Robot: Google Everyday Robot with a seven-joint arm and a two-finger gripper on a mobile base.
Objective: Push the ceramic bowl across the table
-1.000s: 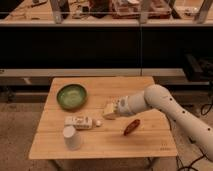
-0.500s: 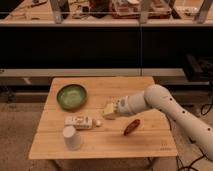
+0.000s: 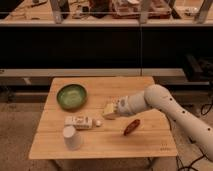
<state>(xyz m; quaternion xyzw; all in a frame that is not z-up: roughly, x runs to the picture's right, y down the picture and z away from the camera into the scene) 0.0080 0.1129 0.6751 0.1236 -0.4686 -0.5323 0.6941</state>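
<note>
ceramic bowl [image 3: 71, 96]: upright on the back-left part of the table [image 3: 145, 146], well apart from the gripper
gripper [image 3: 109, 110]: high over mid-table, right of the bowl (wide or narrow: cannot tell)
white upturned cup [image 3: 72, 137]: front-left

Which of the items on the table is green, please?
The ceramic bowl at the table's far left; the upturned cup and packet are white. The gripper is mid-table, right of the bowl in view.
</note>
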